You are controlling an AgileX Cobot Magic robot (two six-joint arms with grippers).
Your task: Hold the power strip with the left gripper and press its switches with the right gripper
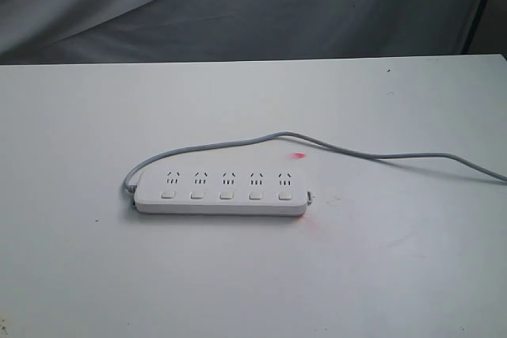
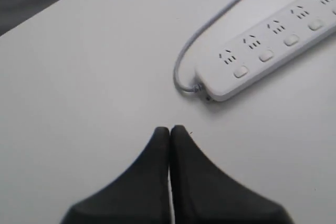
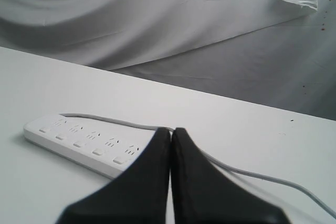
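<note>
**Power strip lies alone at mid-worktop, both grippers clear of it**

Power strip point(image 1: 220, 193) rests flat on the white worktop point(image 1: 79, 275), near the middle of the exterior view, its long side running left to right. One strip is on show, carrying five socket groups and, in a row along its near edge, five switches point(image 1: 226, 194), one below each group. A single thin grey cord point(image 1: 238, 145) leaves the strip's left end, loops behind it and trails away to the right edge of the view. A small red spot of light point(image 1: 299, 156) sits on the worktop just behind the strip's right end, a little in front of the cord. Two tiny dark specks point(image 1: 388, 70) mark the surface, well apart from the strip. Grey cloth point(image 1: 238, 5) hangs behind the worktop, and a dark stand leg point(image 1: 475, 13) shows at upper right.

Nothing lies on or against the strip's buttons. The left gripper point(image 2: 170, 129) has its black jaws pressed together over bare worktop, near the strip's cord end but apart from it; four switches show in full in its view. The right gripper point(image 3: 171, 130) also has its jaws pressed together, holding nothing; their tips overlap the strip's far end and cord in that view.
</note>
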